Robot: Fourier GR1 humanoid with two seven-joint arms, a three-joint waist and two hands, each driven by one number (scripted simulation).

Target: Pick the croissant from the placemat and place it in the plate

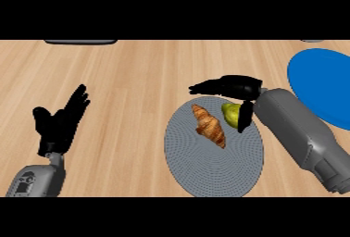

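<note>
A brown croissant [209, 125] lies on the grey oval placemat [213, 162], in its upper left part. My right hand [231, 87] hovers at the placemat's far edge, just above the croissant, fingers stretched leftward and thumb hanging down beside it; nothing is held. The blue plate [320, 85] sits at the right edge of the view, partly cut off and partly behind my right forearm. My left hand [60, 121] rests open at the left, fingers up, far from the placemat.
A yellow-green pear-like fruit [232, 114] sits on the placemat right of the croissant, partly behind my thumb. A dark grey object [80, 41] shows at the counter's far left edge, and a grey sliver [312, 40] at the far right.
</note>
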